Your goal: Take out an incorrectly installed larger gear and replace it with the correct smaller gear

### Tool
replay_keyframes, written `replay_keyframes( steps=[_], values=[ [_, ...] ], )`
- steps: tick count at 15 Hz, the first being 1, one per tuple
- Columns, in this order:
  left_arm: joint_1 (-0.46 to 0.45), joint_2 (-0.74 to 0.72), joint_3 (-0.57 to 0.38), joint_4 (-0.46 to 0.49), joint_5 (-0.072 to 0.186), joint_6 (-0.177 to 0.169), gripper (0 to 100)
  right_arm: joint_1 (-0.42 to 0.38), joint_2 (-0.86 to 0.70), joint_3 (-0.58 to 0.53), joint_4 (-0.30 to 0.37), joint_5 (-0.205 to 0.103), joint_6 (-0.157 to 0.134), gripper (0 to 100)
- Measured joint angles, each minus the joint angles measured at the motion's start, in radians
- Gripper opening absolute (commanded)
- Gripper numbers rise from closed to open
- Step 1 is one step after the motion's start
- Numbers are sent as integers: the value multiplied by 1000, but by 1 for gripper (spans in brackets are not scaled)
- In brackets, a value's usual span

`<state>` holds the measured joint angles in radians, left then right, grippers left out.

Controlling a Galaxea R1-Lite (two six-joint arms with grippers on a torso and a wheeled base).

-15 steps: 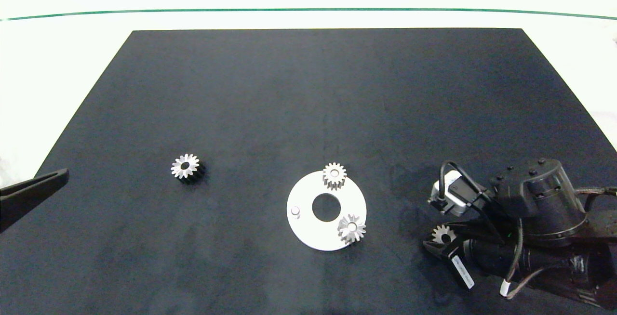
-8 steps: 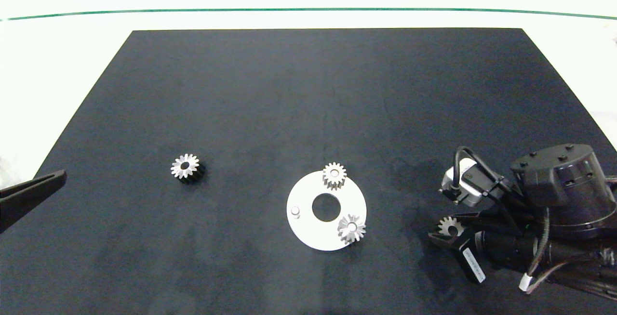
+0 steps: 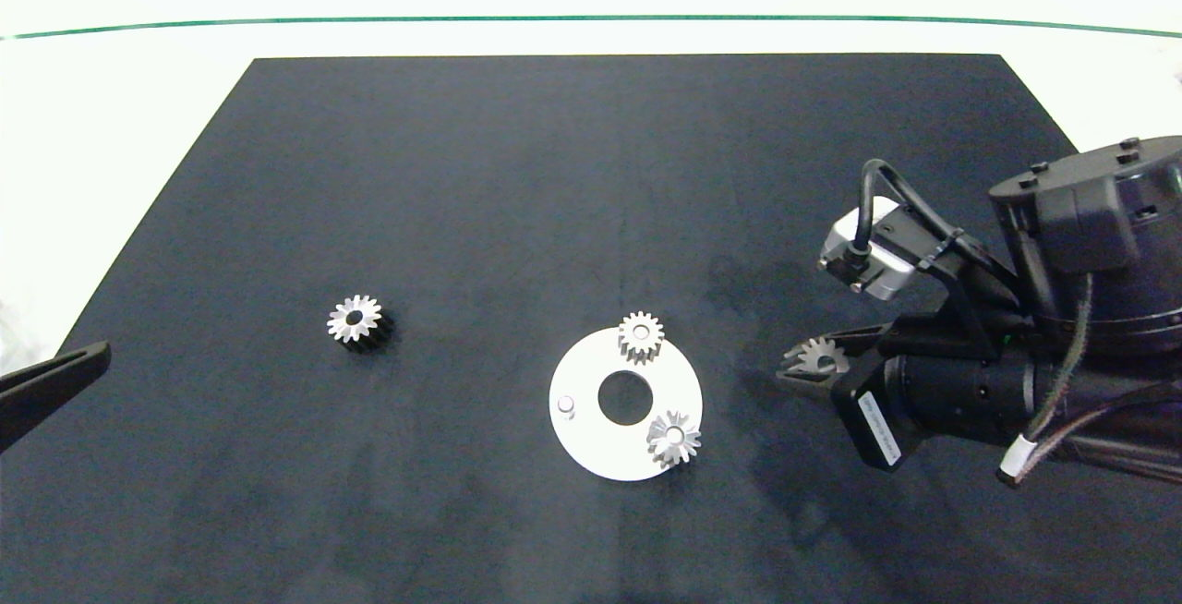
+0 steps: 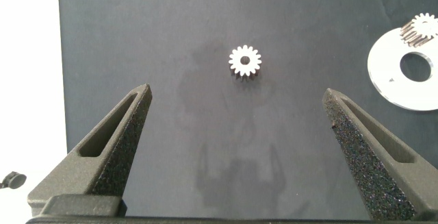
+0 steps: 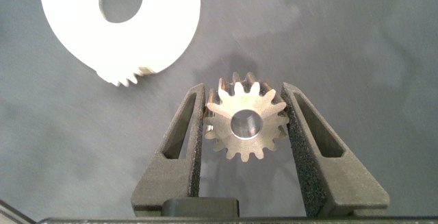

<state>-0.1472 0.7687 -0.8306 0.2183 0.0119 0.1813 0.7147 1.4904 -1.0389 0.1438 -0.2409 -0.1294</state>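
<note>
Head view overhead, wrist views low and close, sharing white disc (image 3: 591,452)

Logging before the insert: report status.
Right end effector shut on silver blunt-toothed wide-bore gear, right of white ring disc. Left end effector open, parked at mat's left edge. Silver pointed-tooth gear off disc, on mat. Disc's bare peg unobstructed.

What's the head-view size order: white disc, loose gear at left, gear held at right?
1. white disc, clearly largest.
2. larger gear, loose on the mat.
3. smaller gear, tilted and partly hidden in the right gripper; second and third look close, so unsure.
</note>
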Motion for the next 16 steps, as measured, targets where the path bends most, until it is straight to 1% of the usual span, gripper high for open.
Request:
replay_keyframes(
  steps=[5,9,12,13,16],
  values=[
    [-1,-17,10,13,0,0,100,81,111,-111,7,0,0,25],
    [-1,-25,12,14,-3,0,100,143,219,-226,11,0,2,25],
    [-3,-28,13,15,-5,-1,100,178,283,-326,87,0,2,25],
    [-2,-28,15,14,-5,-1,100,190,306,-359,103,0,3,25],
    [-2,-32,22,14,-5,-1,100,221,366,-411,110,0,2,25]
  ],
)
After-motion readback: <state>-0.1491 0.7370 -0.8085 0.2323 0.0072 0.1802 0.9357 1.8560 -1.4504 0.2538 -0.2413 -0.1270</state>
